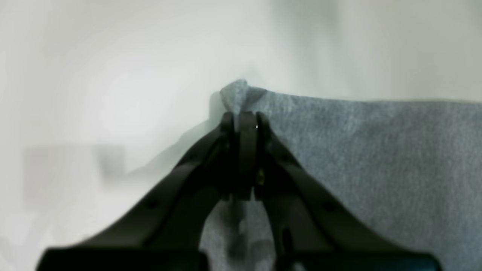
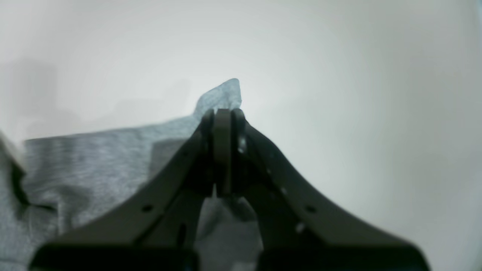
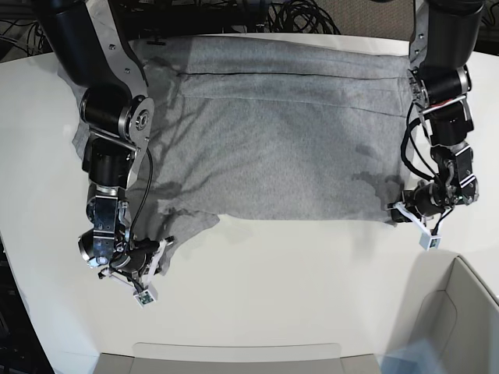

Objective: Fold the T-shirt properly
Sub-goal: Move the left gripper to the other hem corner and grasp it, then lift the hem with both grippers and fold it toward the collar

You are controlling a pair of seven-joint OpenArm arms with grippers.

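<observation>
The heather-grey T-shirt (image 3: 281, 140) lies spread across the white table (image 3: 296, 273), plain side up, no lettering showing. My left gripper (image 1: 244, 114) is shut on a corner of the T-shirt (image 1: 376, 158), which pokes up past the fingertips. In the base view the left gripper (image 3: 396, 212) sits at the shirt's near right corner. My right gripper (image 2: 223, 112) is shut on another corner of the T-shirt (image 2: 94, 162). The base view places the right gripper (image 3: 165, 248) at the near left corner, where the cloth is rumpled.
An open pale box (image 3: 460, 312) stands at the near right corner of the table. A shallow tray edge (image 3: 234, 354) runs along the front. Cables (image 3: 296, 15) lie behind the table. Both arms reach down along the shirt's sides.
</observation>
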